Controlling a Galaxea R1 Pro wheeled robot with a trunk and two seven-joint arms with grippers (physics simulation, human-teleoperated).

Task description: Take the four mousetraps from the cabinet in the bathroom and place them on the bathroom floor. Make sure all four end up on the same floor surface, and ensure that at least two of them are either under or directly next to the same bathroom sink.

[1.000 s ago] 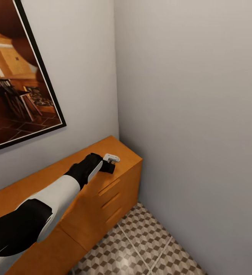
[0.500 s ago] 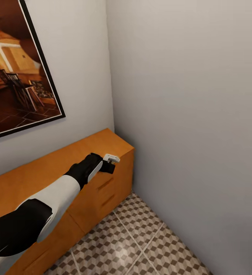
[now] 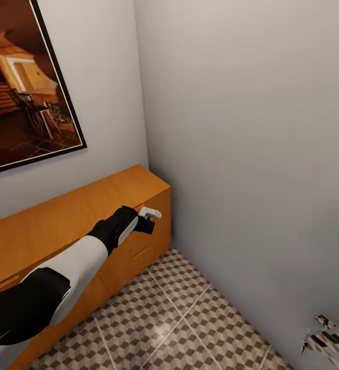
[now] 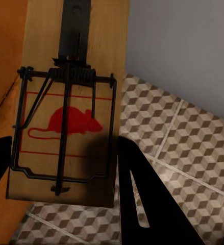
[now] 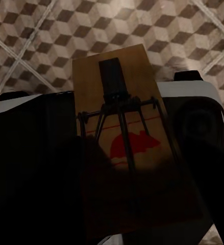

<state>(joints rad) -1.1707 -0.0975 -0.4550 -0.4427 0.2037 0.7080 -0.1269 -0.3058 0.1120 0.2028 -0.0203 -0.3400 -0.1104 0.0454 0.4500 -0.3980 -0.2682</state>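
Left fingers (image 4: 137, 194) gripping mousetrap (image 4: 66, 117), lengthwise outward

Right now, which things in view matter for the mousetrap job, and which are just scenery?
For the job:
- mousetrap in left claw
- mousetrap in right claw
- cabinet
- bathroom floor

Scenery:
- framed picture
- grey walls

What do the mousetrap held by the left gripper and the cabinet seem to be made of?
The flat brown mousetrap looks like pale matte wood, going by its faint grain, with a dark metal wire spring and bar. The orange-brown cabinet appears to be smooth, satin wood or veneer; no grain is visible.
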